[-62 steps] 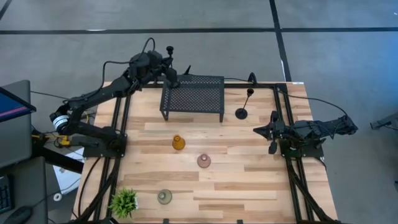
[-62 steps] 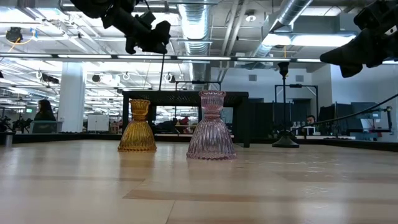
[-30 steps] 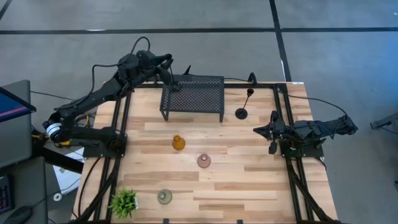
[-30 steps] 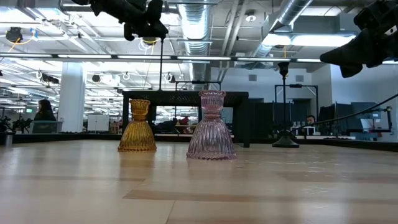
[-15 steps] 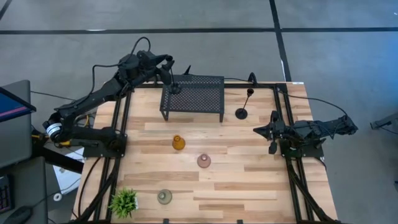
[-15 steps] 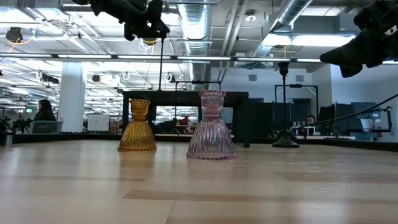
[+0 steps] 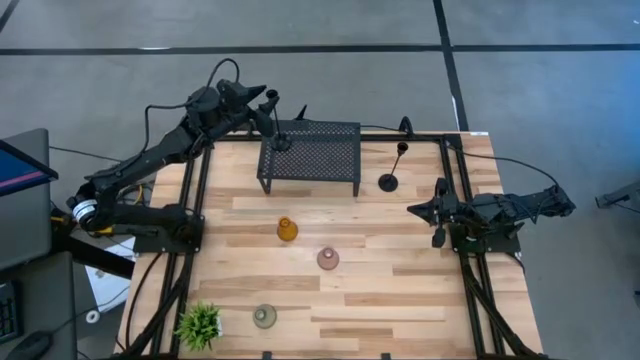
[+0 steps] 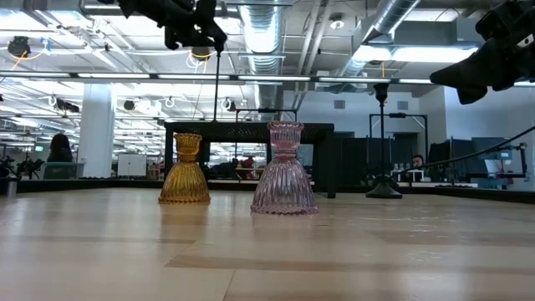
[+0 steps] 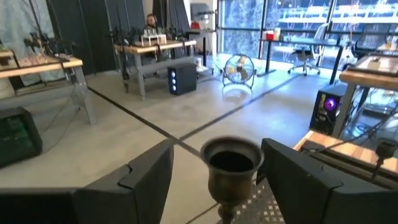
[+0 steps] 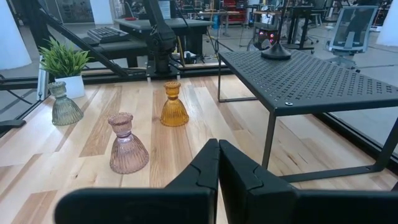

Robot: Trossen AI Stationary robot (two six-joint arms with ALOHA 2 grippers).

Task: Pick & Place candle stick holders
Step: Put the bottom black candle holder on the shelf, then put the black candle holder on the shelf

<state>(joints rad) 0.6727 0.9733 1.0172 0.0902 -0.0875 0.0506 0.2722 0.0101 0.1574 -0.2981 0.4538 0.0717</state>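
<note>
Since two seconds ago the left arm has swung up and back at upper left of the high view, and its pincer has let go: the fingers now stand apart on both sides of a black stem's brass-looking cup, touching nothing that I can see. That black stem stands on the far-left part of the mesh stand, upright.

Lower left of the high view holds the plant and, just beside it, the grey-green holder. Moving right, the amber holder sits mid-worktop, then the pink holder a little lower. Right of the stand, the second black stem stands on the worktop.

At far right the right pincer rests shut and empty above the worktop's edge.

My guess is that the squat ones are ribbed glass: weighty for their size, slick, breakable. Their narrow necks look the best place to grip. The stems look top-heavy and tippy; hold those low on the shaft.
</note>
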